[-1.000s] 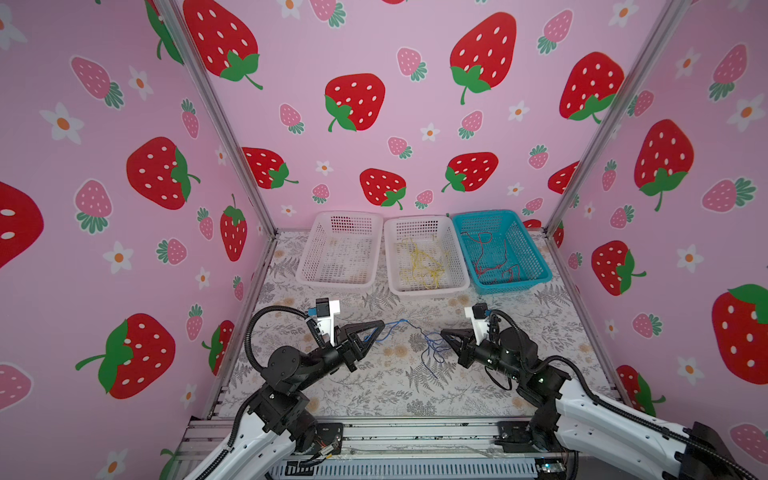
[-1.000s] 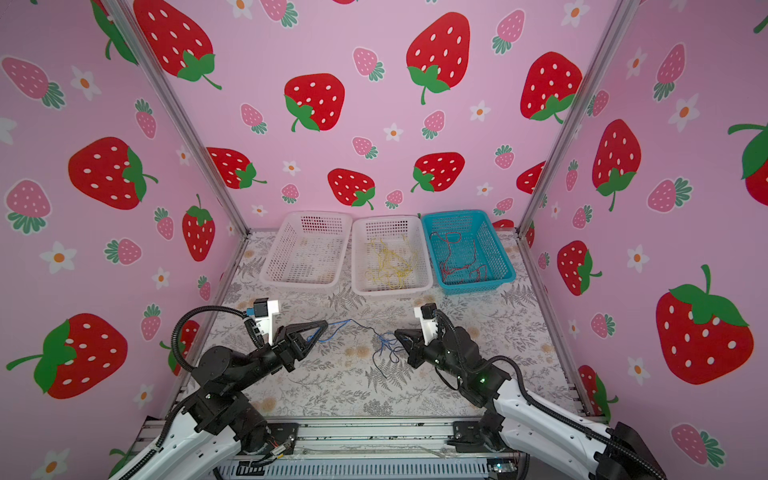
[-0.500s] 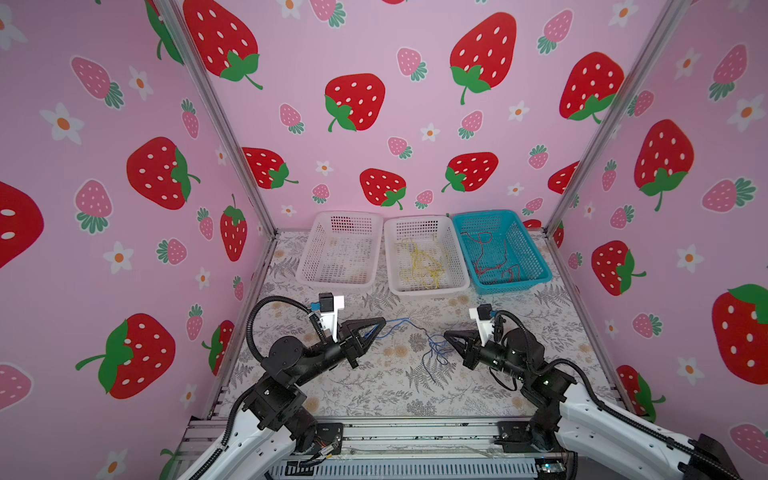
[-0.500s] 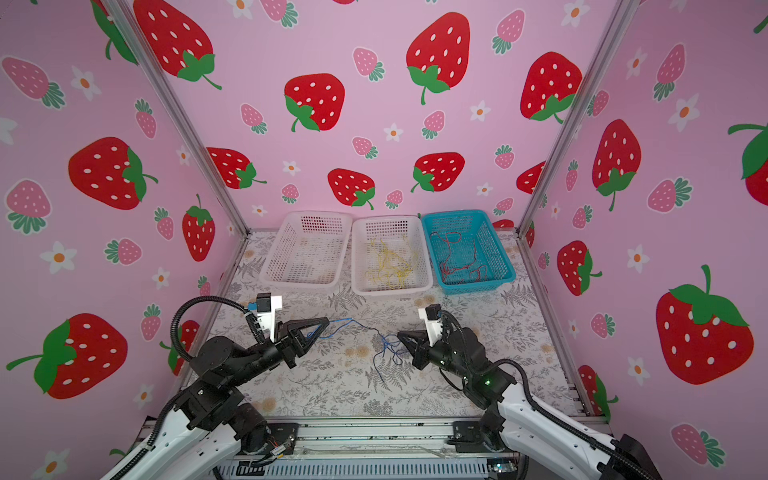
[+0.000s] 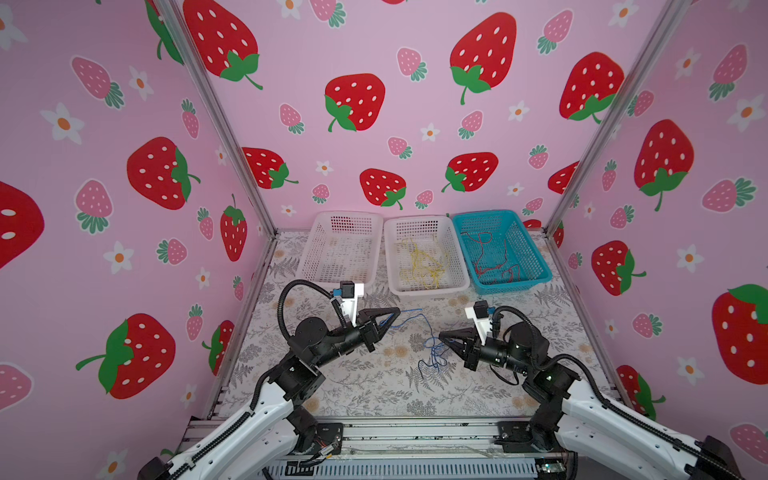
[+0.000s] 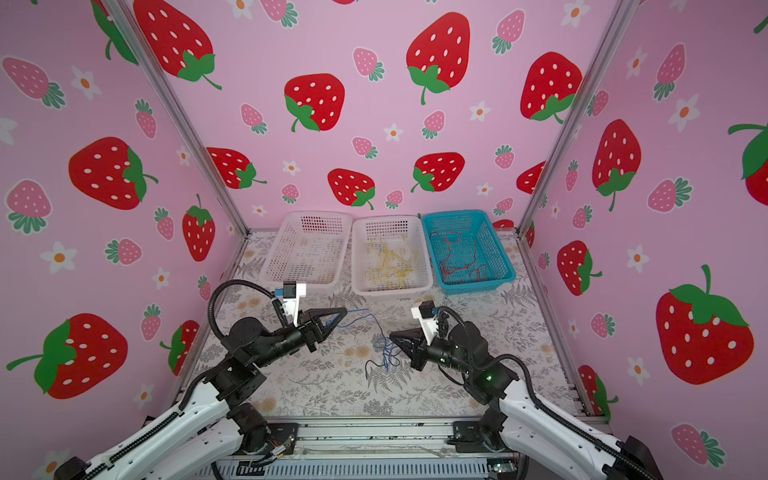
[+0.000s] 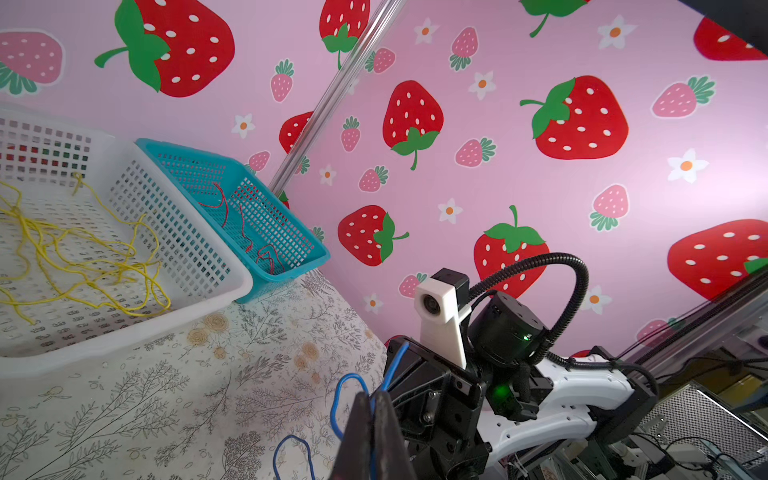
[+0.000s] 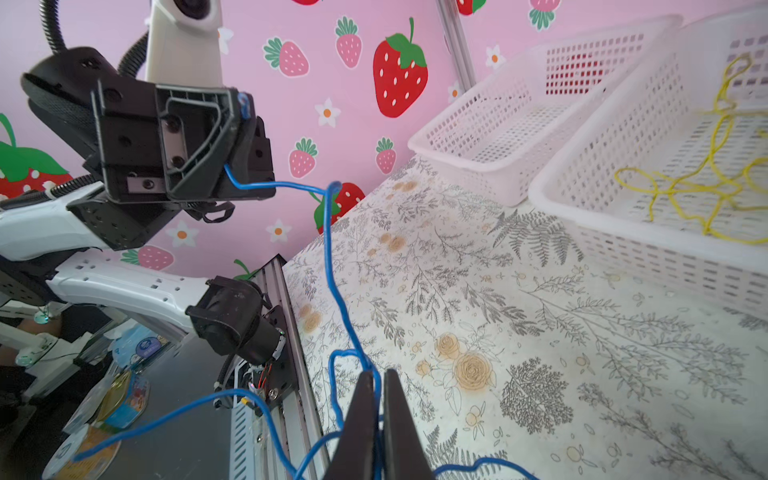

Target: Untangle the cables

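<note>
You have the blue cable [image 5: 434,351] strung thin and kinked above the desk [image 5: 365,382], pinched by the left fingers [image 7: 363,436] and the right fingers [image 8: 361,428], with its slack (a few loose loops) dangling near the right ones. The yellow cables [image 5: 419,262] lie heaped in the middle white basket [image 5: 432,291]. The red cables [image 5: 494,257] sprawl in the teal basket [image 5: 534,255].

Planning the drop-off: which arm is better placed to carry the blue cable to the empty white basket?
Left, probably. The left hand is shut on the blue cable just in front of the empty white basket; the right hand, also gripping it, sits farther across.
</note>
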Available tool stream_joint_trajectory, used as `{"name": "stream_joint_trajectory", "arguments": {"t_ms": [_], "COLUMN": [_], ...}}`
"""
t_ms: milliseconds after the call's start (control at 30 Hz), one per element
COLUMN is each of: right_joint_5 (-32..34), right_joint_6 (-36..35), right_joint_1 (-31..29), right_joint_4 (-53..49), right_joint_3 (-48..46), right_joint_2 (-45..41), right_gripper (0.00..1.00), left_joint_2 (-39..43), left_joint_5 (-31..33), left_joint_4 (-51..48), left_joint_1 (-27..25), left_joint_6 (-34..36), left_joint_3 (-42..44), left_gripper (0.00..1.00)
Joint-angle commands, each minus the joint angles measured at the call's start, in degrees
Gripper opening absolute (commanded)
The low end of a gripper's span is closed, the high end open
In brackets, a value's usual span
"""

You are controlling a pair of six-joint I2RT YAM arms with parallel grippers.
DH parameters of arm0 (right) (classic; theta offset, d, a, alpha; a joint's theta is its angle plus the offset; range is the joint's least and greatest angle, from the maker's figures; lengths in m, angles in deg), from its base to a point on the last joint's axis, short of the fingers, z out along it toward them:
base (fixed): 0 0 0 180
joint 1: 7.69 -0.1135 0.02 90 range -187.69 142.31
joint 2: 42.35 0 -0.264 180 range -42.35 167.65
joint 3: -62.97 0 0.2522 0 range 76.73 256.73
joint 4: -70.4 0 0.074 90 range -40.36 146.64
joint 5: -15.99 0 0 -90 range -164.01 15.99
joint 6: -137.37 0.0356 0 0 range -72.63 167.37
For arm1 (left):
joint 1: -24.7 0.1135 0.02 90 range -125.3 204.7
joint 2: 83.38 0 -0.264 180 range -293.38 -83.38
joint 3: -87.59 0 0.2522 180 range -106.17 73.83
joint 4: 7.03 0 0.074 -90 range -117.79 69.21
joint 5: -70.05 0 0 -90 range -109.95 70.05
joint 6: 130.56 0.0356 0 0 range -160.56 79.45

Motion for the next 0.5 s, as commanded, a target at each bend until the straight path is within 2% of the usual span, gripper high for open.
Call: {"name": "stream_joint_trajectory", "arguments": {"t_ms": [0,100,200,467], "right_joint_5": [2.3,2.0,4.8,16.1], "right_joint_6": [-0.3,0.3,0.2,-4.0], "right_joint_1": [-0.2,-0.3,-0.3,0.6], "right_joint_4": [1.1,3.7,4.7,1.0], "right_joint_3": [1.4,1.6,2.6,6.9], "right_joint_2": [1.0,3.0,4.3,3.0], "right_gripper": [0.0,0.0,0.0,0.0], "left_joint_2": [-0.7,-1.2,-1.4,6.7], "left_joint_5": [-2.1,-2.7,-4.3,-4.5], "left_joint_4": [6.5,8.9,9.3,-2.9], "left_joint_1": [0.1,0.0,-0.1,-0.1], "left_joint_6": [-2.2,-4.1,-4.9,-0.4], "left_joint_3": [-2.3,-1.3,-1.0,0.4], "left_gripper": [0.0,0.0,0.0,0.0]}}
